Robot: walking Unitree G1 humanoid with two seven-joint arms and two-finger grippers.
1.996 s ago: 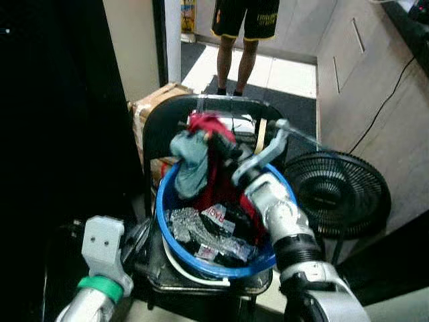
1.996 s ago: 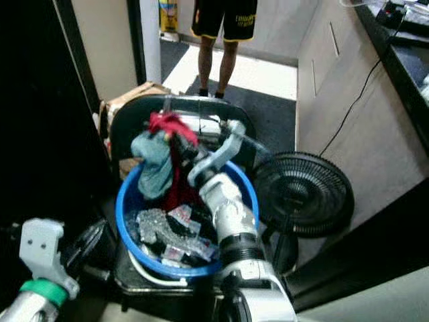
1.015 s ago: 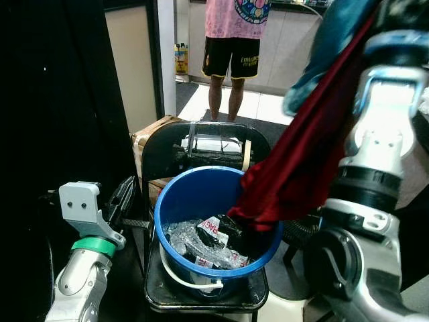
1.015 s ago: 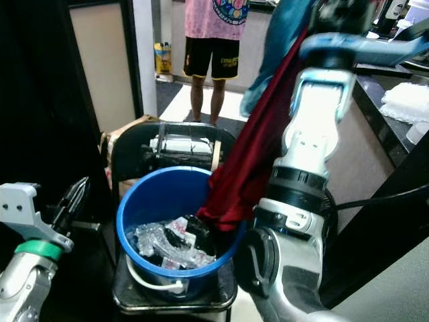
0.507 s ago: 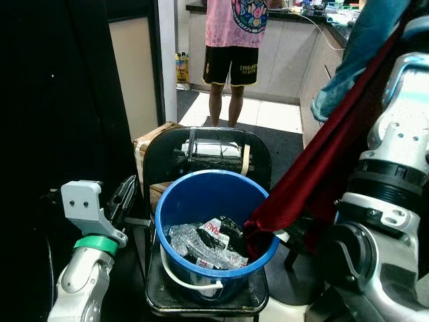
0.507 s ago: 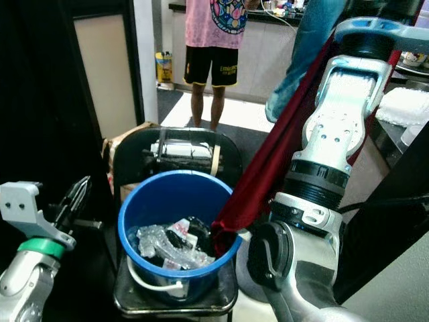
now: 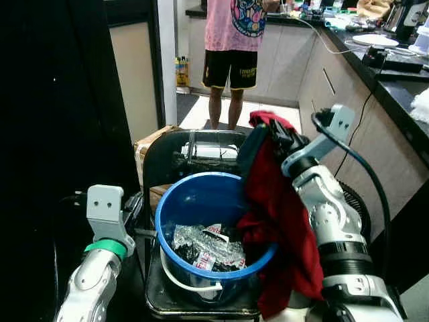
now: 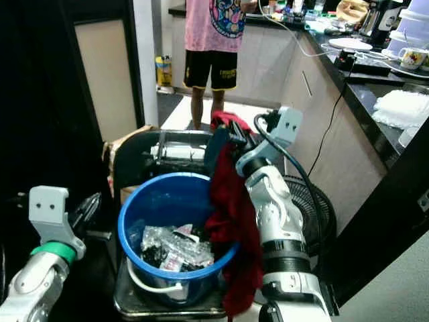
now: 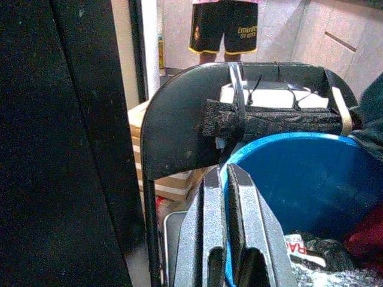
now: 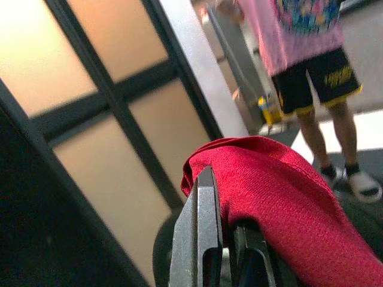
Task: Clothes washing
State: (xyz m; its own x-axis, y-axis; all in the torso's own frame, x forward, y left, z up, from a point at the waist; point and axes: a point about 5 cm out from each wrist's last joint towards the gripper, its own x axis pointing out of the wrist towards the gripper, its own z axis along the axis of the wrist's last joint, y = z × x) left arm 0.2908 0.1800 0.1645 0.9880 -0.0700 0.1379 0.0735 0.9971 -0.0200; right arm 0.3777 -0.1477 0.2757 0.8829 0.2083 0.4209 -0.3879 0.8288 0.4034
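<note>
The right end effector (image 7: pixel 280 136) is clamped on a red garment (image 7: pixel 281 221), held up just outside the right-hand rim of the blue bucket (image 7: pixel 201 194) on a black chair (image 7: pixel 167 154); the cloth hangs down, partly outside the rim. To do this well, I judge it should lift until the hem clears the rim before swinging away. The left end effector (image 9: pixel 230 197), fingers together, rests beside the bucket. Red lettering on a wrapper (image 7: pixel 213 231) inside is too small to read; a person (image 7: pixel 234 33) stands behind
</note>
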